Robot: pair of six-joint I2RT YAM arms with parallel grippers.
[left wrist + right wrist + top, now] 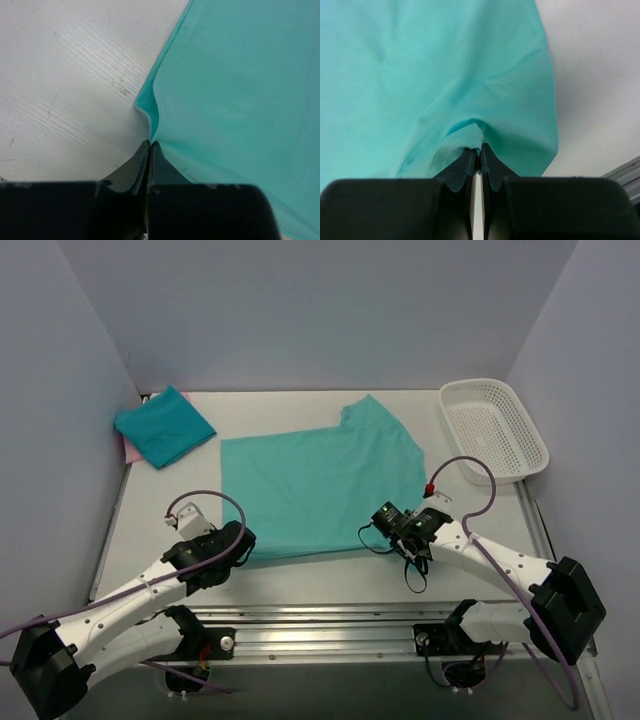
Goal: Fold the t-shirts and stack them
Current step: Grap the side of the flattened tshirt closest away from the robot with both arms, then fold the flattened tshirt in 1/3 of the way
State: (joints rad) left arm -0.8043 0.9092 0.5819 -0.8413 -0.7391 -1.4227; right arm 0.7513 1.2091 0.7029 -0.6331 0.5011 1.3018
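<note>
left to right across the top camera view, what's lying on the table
folded teal t-shirt → spread-out teal t-shirt → white mesh basket

No text, label, brand, number or sign can be read in any of the views

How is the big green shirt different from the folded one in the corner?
The spread t-shirt lies flat mid-table; the folded t-shirt is a small square in the far-left corner. The left gripper and right gripper pinch the spread t-shirt's near edge; nothing grips the folded t-shirt. Both are teal.
</note>
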